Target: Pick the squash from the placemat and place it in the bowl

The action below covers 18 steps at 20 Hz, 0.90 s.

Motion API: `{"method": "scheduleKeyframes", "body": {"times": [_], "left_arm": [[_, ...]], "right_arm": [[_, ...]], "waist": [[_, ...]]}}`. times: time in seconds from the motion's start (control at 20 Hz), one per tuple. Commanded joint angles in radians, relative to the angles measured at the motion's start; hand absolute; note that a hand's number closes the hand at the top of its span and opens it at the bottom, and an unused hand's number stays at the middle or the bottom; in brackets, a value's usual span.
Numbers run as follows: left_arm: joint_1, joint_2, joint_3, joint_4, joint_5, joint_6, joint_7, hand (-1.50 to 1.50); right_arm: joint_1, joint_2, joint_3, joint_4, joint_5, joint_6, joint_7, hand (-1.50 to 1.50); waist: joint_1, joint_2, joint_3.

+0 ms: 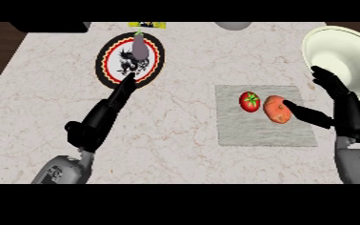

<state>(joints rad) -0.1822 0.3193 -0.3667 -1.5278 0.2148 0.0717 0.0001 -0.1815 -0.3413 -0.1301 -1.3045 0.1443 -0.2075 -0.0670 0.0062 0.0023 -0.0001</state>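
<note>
Orange squash point(277, 109) lies on our grey placemat point(265, 133) beside a red tomato point(249, 101). Our right hand point(330, 102) is spread open, its thumb touching the squash, the cream bowl point(336, 52) just behind. Our left hand point(105, 112) stretches flat toward the patterned plate point(112, 66) holding an eggplant point(140, 45). We read no writing.
</note>
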Motion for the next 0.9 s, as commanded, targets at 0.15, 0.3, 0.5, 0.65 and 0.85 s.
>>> {"method": "scheduleKeyframes", "body": {"times": [0.15,0.3,0.5,0.65,0.85], "left_arm": [[-0.015,-0.012,0.007,-0.030,0.013,-0.013,0.038,0.00],[-0.018,-0.015,-0.002,-0.013,0.000,-0.018,0.023,0.00],[-0.018,-0.001,0.018,-0.023,0.028,-0.044,0.037,0.00],[-0.033,-0.035,0.005,-0.010,-0.004,-0.007,0.054,0.00],[0.020,-0.002,0.030,-0.035,-0.013,-0.036,0.028,0.00]], "right_arm": [[-0.116,-0.234,0.104,0.089,0.177,0.174,0.239,-1.50],[-0.132,-0.293,0.214,0.049,0.193,0.380,0.403,-1.50],[-0.241,-0.339,0.230,0.055,0.066,0.670,0.588,-1.50],[-0.315,-0.310,0.240,0.037,-0.013,0.796,0.754,-1.50],[-0.380,-0.248,0.225,0.040,-0.095,0.873,0.921,-1.50]], "waist": [[0.017,0.000,-0.002],[0.014,-0.002,-0.005],[0.019,-0.003,-0.004],[0.005,-0.004,-0.003],[0.000,-0.005,-0.001]]}}
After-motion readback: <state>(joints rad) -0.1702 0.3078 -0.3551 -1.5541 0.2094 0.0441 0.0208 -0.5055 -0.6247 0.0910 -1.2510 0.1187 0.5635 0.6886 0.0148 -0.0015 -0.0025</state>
